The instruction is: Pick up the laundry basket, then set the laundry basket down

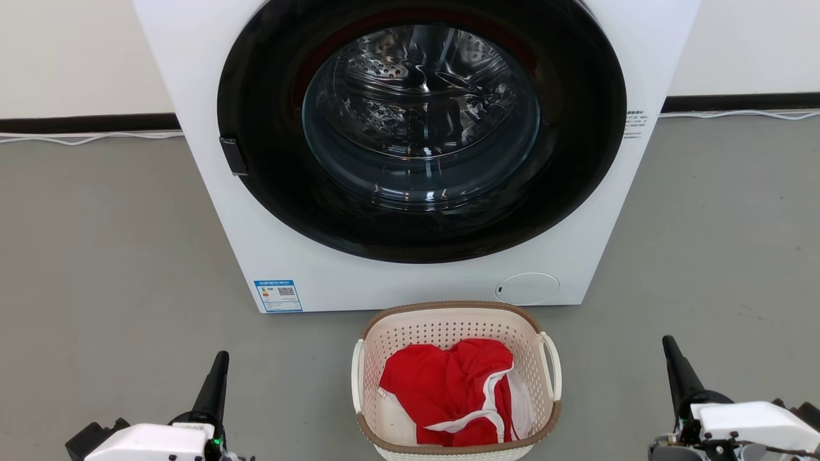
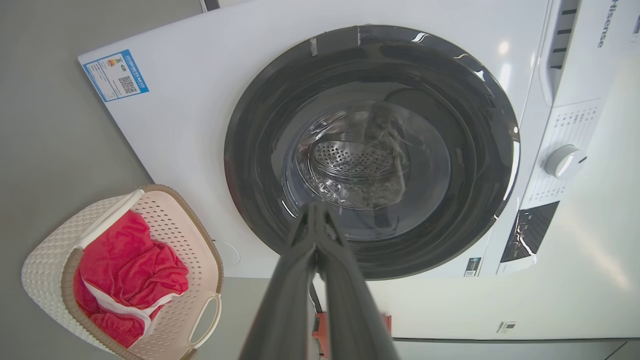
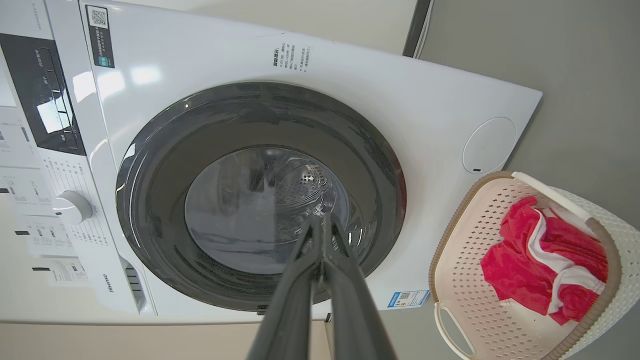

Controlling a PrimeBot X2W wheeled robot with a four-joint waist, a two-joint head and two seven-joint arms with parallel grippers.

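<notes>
basket spot: the laundry basket point(image 1: 442, 331) is parked flat on the grey floor point(image 1: 96, 256), just on the near side of the washing machine point(image 1: 269, 256), roughly centred under its round door, which is shut

what's in it: a red garment point(image 1: 442, 384) with white trim is bunched up in the bottom

handles: one white loop is seen on the left side point(image 1: 357, 371) and one on the right side point(image 1: 552, 365). Both are free, with nothing hooked through or touching them

left gripper point(image 1: 220, 362): the fingers are pressed together and nothing is held. It's sat low at the near left, well apart from the basket

right gripper point(image 1: 672, 358): same deal, closed up on nothing, at the near right and well apart from the basket

step in hand: honestly can't be pinned down. This layout fits a basket that is waiting to be lifted just as well as one that is already set down on the floor with both arms clear of it

next move: not settled by this scene, so none is called. All that can be judged is that both handles are open to a reach from either side
</notes>
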